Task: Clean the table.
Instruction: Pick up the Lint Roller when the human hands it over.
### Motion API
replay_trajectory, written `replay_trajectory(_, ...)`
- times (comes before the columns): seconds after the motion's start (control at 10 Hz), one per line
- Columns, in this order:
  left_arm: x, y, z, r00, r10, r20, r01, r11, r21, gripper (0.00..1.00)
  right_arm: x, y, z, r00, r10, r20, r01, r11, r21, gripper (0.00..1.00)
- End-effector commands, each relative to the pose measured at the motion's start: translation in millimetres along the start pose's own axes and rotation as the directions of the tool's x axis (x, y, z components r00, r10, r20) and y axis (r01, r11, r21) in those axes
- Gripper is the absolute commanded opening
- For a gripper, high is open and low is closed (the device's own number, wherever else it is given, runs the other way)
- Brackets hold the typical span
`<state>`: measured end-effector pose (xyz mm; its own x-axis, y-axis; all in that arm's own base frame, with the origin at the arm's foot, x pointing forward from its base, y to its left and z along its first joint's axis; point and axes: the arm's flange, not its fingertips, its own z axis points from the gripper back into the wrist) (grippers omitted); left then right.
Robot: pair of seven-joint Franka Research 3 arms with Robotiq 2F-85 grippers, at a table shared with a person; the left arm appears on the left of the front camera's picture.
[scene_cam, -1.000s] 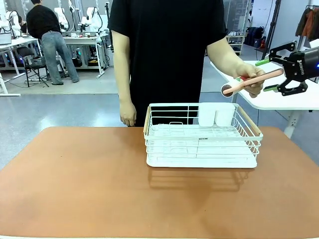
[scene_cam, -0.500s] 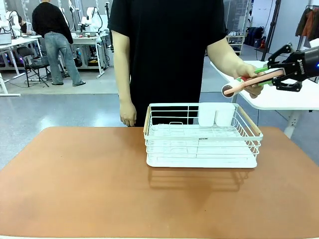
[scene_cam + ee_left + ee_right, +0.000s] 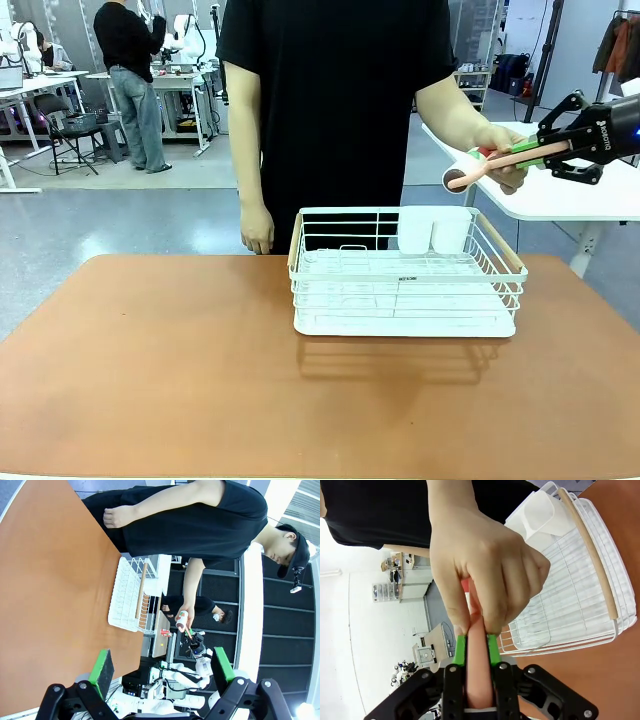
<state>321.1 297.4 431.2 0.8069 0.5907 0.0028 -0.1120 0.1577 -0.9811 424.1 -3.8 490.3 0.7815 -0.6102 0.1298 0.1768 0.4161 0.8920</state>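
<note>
Left wrist view: the left gripper [image 3: 162, 665] hangs with jaws wide apart, holding nothing, the terracotta table [image 3: 50, 580] stretching beyond it. A white rack [image 3: 405, 290] stands near the table's far edge, right of centre. Past the far right corner, the right gripper [image 3: 530, 154] is clamped on a roller [image 3: 468, 177] by its pink handle, which a person's hand [image 3: 503, 165] also grips, just ahead of the green pads [image 3: 461, 647].

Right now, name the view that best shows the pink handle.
Right wrist view: the pink handle lies close, clamped in the right pincer. Front view shows it small; left wrist view, tiny and far.
</note>
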Motion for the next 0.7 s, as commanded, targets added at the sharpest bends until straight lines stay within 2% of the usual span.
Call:
replay_trajectory(0.0, -3.5, 0.9, 3.2, 1.000, -0.007, -0.010, 0.007, 1.000, -0.013, 1.00, -0.5, 0.7, -0.1, 1.000, 0.002, -0.001, -0.002, 1.000, 0.000, 0.00)
replay_trajectory(0.6, -3.5, 0.9, 3.2, 1.000, -0.007, -0.010, 0.007, 1.000, -0.013, 1.00, -0.5, 0.7, -0.1, 1.000, 0.002, -0.001, -0.002, 1.000, 0.000, 0.00)
